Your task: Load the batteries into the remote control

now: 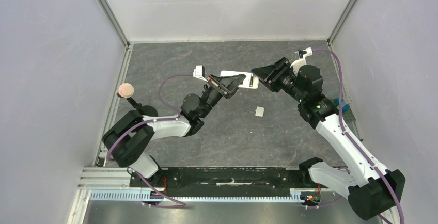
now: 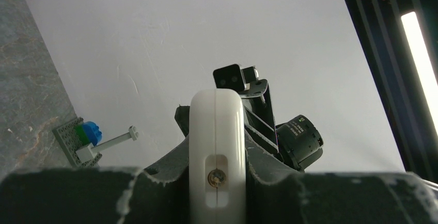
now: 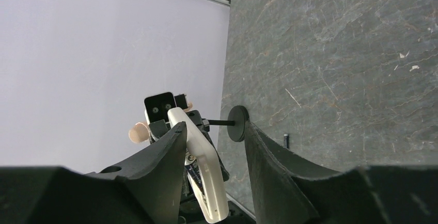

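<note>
White remote control (image 2: 217,131) shows a rounded, seamed edge.

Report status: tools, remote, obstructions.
Left tool shut on remote control. Right tool open at its free end. White cover piece lies clear of both.

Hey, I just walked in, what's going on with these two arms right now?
The left end effector is shut on the white remote control, holding it out between the two arms. The right end effector is at the remote's far end with its jaws open, not gripping it. A small white cover piece lies apart on the table, nearer the arm bases.
</note>
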Motion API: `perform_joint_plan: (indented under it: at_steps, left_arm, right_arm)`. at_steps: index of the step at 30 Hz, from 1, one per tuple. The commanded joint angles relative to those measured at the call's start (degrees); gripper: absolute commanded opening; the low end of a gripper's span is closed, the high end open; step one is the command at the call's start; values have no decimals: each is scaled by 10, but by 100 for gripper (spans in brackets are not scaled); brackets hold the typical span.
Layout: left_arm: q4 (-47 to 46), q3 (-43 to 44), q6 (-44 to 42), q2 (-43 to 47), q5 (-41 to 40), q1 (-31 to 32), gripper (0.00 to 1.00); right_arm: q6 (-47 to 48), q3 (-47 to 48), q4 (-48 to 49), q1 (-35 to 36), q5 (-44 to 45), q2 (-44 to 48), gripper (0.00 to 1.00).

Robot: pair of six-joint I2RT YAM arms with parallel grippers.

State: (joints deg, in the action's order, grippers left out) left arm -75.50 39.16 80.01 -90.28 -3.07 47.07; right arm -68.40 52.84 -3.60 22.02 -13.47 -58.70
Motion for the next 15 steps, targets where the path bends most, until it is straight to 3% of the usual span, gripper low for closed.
perform_joint_plan:
  at_steps: [1,15]
  left_arm:
    - [-2,46,-27,56,-45,-2,2]
    - [79,71,41,91,-83,-1,2]
  right_arm:
    - [60,-18,-34,3,0,10,46]
    - [190,-9,-69,42,47,12,46]
